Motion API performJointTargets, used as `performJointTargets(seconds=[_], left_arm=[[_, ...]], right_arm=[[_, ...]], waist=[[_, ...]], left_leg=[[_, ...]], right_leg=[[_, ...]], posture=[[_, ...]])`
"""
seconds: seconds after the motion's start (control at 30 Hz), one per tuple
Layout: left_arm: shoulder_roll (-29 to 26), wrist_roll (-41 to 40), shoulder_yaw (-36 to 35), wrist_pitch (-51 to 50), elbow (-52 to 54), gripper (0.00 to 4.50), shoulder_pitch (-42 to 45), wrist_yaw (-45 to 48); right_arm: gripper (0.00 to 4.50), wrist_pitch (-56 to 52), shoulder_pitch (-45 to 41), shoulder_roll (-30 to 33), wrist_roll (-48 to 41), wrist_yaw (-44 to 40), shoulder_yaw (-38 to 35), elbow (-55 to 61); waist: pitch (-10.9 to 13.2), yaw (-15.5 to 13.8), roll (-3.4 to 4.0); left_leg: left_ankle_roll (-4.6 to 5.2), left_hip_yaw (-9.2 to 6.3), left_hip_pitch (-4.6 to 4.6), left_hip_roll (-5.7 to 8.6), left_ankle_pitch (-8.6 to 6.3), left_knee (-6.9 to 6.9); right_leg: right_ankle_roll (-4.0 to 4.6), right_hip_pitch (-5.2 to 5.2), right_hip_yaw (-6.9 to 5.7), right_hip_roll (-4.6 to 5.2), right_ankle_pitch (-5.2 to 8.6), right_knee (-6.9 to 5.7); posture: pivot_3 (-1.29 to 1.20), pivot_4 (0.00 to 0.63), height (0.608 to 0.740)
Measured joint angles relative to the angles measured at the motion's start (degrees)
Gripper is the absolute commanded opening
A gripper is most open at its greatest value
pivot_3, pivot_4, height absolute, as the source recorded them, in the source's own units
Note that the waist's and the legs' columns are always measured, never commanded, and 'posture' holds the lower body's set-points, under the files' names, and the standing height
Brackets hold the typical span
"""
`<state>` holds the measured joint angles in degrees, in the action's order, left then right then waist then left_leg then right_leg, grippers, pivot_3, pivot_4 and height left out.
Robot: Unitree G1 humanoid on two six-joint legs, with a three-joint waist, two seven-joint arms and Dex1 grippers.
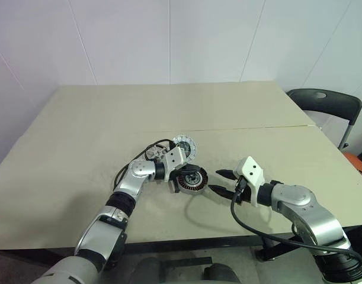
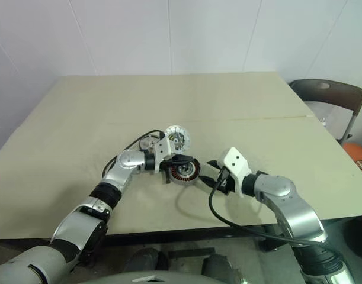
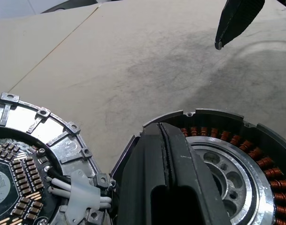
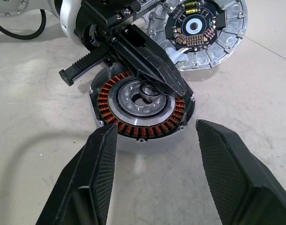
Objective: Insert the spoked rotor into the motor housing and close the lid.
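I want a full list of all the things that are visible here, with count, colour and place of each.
table: one, beige, carries all the parts.
housing: one, grey with copper windings, near the table's middle, between the two grippers.
lid: one, silver with white segments around a dark centre, just behind the housing.
rotor: one, silver, behind the left arm, partly hidden.
chair: one, dark, past the table's right far corner.
orange object: one, beyond the table's right edge, cut off.
left gripper: one, black fingers shut, tip over the housing's rim.
right gripper: one, black fingers open, right of the housing, not touching it.
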<state>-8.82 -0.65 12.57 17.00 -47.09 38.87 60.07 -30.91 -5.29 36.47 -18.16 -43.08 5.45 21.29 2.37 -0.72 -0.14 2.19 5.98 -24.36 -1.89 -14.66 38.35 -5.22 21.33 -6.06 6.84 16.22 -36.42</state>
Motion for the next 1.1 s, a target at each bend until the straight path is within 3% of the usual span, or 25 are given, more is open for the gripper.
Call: performJointTargets(seconds=[0.3, 0.77, 1.1], left_arm=[[-0.6, -2.5, -0.1, -5.4, 1.8, 0.05, -0.2, 6.6], [-0.4, -2.5, -0.6, -3.4, 0.9, 0.05, 0.1, 1.9], [-1.9, -1.6, 1.3, -5.8, 2.6, 0.05, -0.2, 6.9]], right_arm=[[2.82, 0.3, 0.0, 0.0, 0.0, -0.5, 0.0, -0.5], [2.82, 0.6, -0.2, 0.0, 0.7, -0.8, 0.0, -1.3], [2.82, 0.9, -0.4, -0.2, 1.1, -0.9, 0.0, -1.5]], waist=[[0.0, 0.1, 0.0], [0.0, 0.0, 0.0], [0.0, 0.1, 0.0]], left_leg=[[0.0, 0.0, 0.0, 0.0, 0.0, 0.02], [0.0, -0.01, 0.0, -0.01, 0.0, 0.07], [0.02, -0.05, 0.0, -0.08, -0.02, 0.47]], right_leg=[[0.0, 0.0, 0.0, 0.0, 0.0, -0.04], [0.0, 0.0, 0.0, 0.0, 0.0, -0.07], [0.01, 0.04, 0.0, -0.01, 0.01, -0.45]], posture=[[0.0, 0.0, 0.74], [0.0, 0.0, 0.74], [0.0, 0.0, 0.74]])
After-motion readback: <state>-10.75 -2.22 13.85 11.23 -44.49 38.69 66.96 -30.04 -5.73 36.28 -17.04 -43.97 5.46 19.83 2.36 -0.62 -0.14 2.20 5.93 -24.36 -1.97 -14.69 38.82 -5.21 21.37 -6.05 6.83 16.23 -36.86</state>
